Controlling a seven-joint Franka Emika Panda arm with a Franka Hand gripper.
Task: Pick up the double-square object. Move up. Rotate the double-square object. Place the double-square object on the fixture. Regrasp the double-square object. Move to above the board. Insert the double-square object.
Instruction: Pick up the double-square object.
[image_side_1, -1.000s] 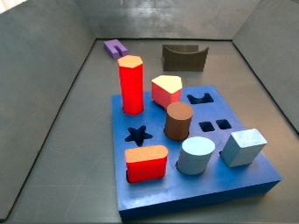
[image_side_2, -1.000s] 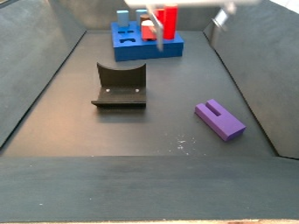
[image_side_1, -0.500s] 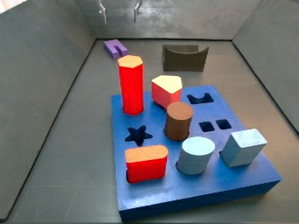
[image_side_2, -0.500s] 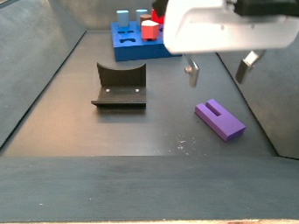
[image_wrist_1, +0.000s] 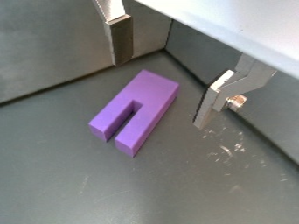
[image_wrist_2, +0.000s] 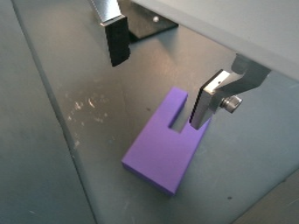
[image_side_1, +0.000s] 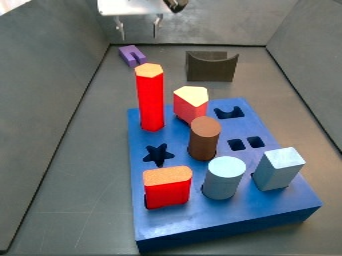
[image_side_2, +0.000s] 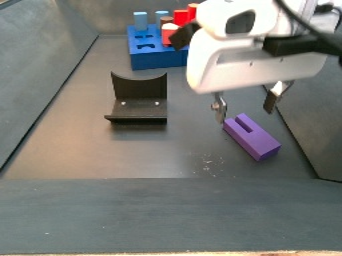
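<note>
Since half a second ago, your gripper (image_side_2: 246, 106) has dropped lower and now hangs just above the purple block (image_side_2: 250, 136), which lies flat on the floor near the side wall, well apart from the fixture (image_side_2: 136, 98) and the board (image_side_2: 162, 47). Jaws stand wide and empty. Judged rigid, light and smooth-faced: take it across its long flat sides, mid-length.
</note>
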